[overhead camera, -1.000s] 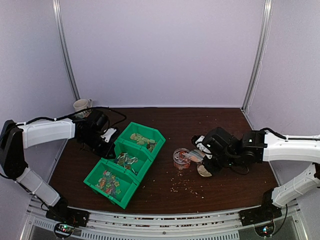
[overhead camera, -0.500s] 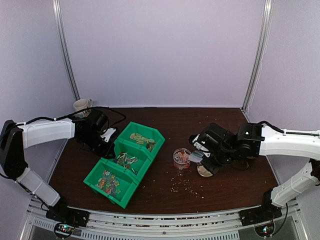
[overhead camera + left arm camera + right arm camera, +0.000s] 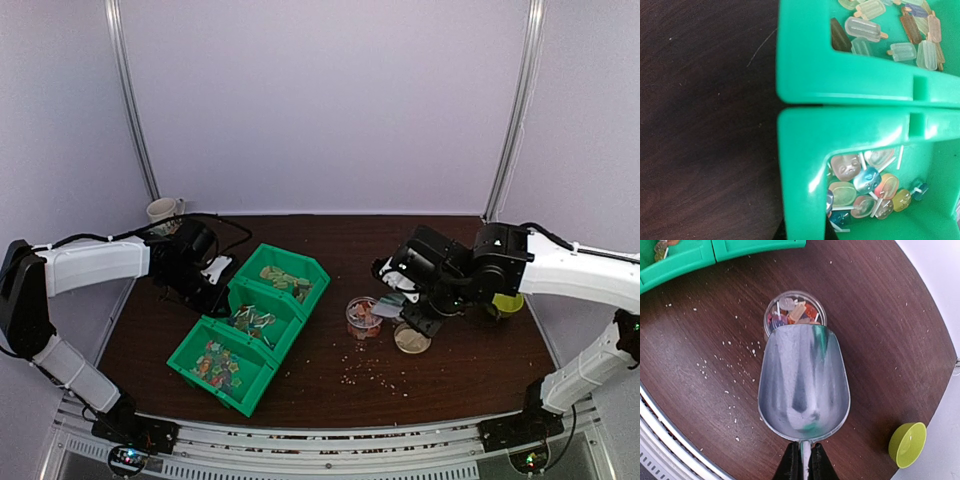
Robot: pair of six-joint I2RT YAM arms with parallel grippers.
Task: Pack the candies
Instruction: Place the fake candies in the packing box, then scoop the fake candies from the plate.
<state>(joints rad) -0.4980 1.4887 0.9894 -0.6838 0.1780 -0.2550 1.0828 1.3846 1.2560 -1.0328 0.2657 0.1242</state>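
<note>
Candies fill three joined green bins point(image 3: 232, 345): popsicle shapes point(image 3: 890, 35) in the far one, lollipop shapes point(image 3: 865, 185) in the middle one, mixed colours point(image 3: 217, 362) in the near one. A clear cup point(image 3: 795, 310) holds mixed candies; it also shows in the top view point(image 3: 362, 316). My right gripper point(image 3: 802, 452) is shut on the handle of an empty metal scoop point(image 3: 802, 380), whose lip hangs over the cup's near rim. My left gripper point(image 3: 213, 280) sits at the middle bin's left wall point(image 3: 805, 165), with its dark fingers on either side of the wall.
A round gold lid point(image 3: 411, 340) lies just right of the cup. A lime bowl point(image 3: 907, 442) sits further right. Pale crumbs point(image 3: 375, 372) are scattered in front of the cup. A mug point(image 3: 163, 210) stands at the back left corner.
My right arm has risen with the scoop, uncovering the gold lid and the lime bowl. The left arm and the bins have not moved.
</note>
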